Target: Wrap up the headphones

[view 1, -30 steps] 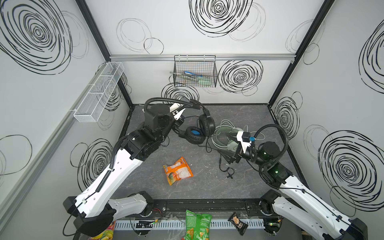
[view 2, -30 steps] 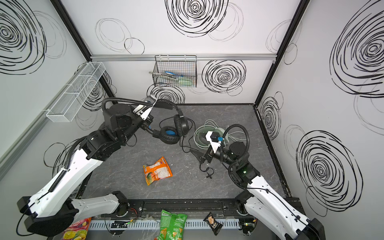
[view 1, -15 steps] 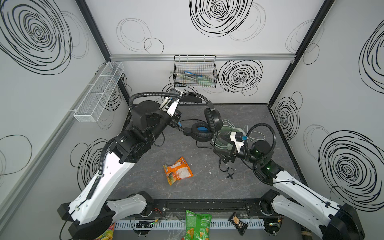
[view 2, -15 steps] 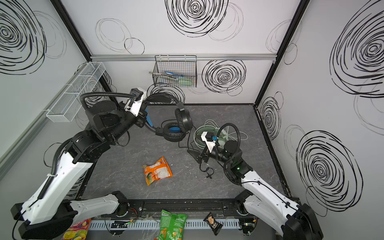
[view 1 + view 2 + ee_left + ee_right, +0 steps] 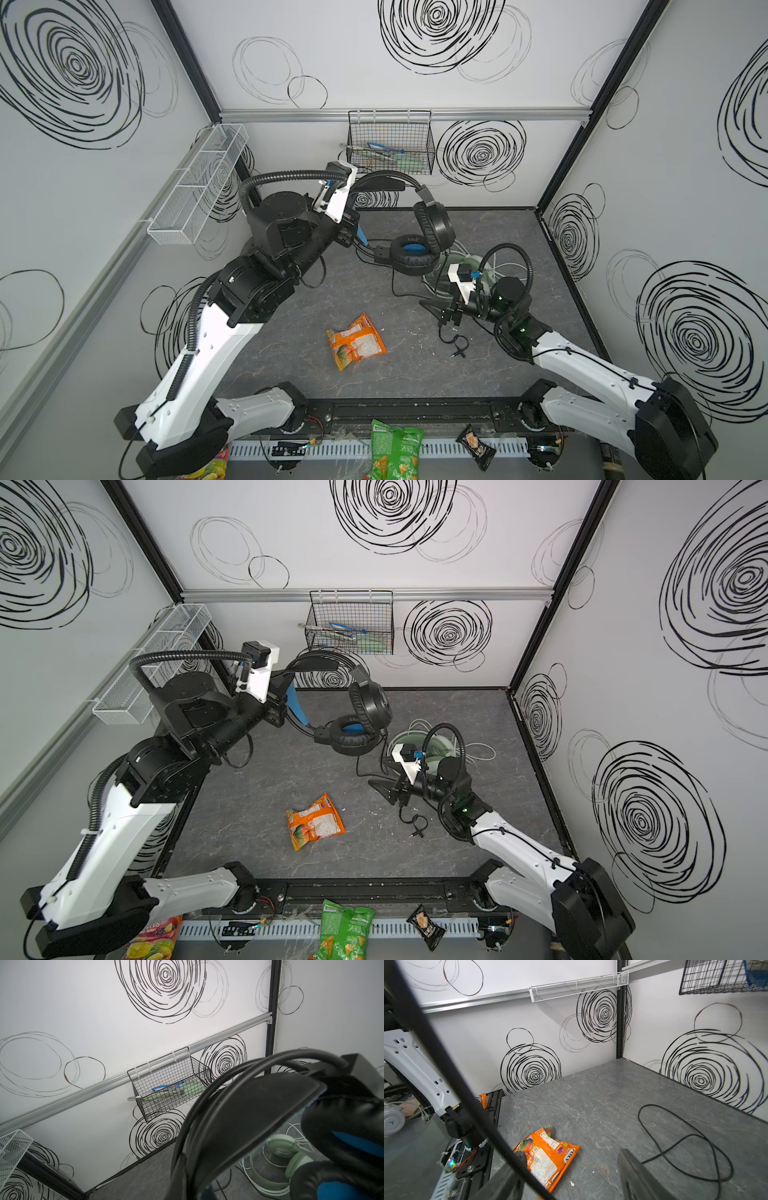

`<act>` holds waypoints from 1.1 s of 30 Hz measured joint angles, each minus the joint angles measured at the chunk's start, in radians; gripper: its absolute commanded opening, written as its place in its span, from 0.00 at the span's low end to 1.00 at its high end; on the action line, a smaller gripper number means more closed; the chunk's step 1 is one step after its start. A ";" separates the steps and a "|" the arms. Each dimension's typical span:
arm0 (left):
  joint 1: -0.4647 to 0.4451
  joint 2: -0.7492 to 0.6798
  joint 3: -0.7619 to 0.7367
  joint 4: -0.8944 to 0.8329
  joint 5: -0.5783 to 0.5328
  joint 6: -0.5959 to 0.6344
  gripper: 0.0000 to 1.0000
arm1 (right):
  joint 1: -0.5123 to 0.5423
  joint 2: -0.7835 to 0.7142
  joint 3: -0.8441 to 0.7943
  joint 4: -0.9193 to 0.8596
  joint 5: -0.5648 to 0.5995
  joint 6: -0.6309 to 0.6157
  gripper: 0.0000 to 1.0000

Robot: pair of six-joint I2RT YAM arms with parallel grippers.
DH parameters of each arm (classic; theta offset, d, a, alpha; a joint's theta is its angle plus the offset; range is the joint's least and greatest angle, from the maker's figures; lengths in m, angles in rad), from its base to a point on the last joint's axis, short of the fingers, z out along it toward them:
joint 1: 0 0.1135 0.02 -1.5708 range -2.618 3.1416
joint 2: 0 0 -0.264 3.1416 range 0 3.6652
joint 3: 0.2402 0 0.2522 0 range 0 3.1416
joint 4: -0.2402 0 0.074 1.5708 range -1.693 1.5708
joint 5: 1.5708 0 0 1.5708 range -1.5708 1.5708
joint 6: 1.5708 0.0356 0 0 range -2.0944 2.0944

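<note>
The only words I can read are on the orange snack bag (image 5: pixel 548 1157) toward the table's front edge: "FRUITS", beside a QR code.

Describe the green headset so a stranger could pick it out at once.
Start at the grey tabletop, toward its right side, beside the raised black headphones. There the mint-green headset lies flat on the surface. It alone is pale green; its neighbour is black with blue inside the earcups.

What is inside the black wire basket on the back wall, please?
A blue-and-white packet and pale green long-handled items lie in the wire basket; the black headphones hide one corner in the left wrist view.
</note>
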 measured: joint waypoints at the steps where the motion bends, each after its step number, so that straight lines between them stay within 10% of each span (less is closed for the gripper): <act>1: 0.000 0.003 0.006 0.000 0.001 -0.005 0.00 | 0.000 0.003 -0.002 0.008 0.000 0.002 0.67; 33: 0.057 -0.017 0.076 0.034 0.070 -0.177 0.00 | 0.001 0.210 -0.018 0.251 0.032 0.072 0.45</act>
